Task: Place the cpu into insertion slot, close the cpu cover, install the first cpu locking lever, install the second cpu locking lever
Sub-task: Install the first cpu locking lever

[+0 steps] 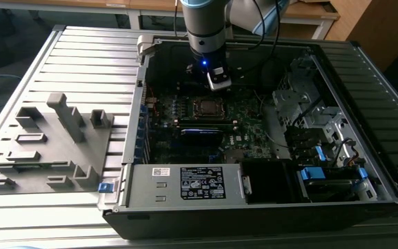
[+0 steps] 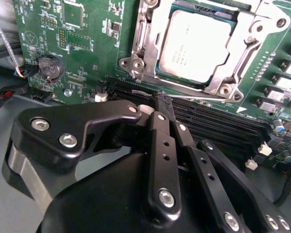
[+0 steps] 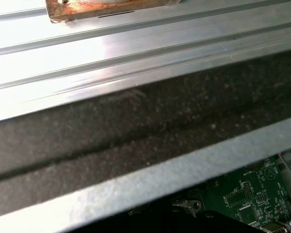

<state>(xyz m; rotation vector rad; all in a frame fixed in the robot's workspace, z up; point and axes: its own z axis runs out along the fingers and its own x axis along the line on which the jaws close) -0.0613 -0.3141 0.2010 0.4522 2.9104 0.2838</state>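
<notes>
The cpu [image 2: 194,43], a flat square chip with a dull silver top, sits in its socket [image 1: 206,107] on the green motherboard. The cpu cover [image 2: 242,48], a silver frame with a square opening, lies flat around it. A thin metal lever [image 2: 184,88] runs along the socket edge nearest my fingertips. My gripper [image 2: 161,98] hovers just beside that edge, its black fingers [image 2: 161,145] pressed together with nothing between them. In the exterior view the gripper [image 1: 218,85] hangs inside the open case, just behind the socket.
The black memory slots [image 2: 218,121] lie right under my fingertips, with a coin battery [image 2: 48,68] nearby. A grey box with a white label [image 1: 199,182] fills the case front. Drive bays [image 1: 310,119] stand at the exterior view's right, a grey fixture tray [image 1: 47,145] at its left.
</notes>
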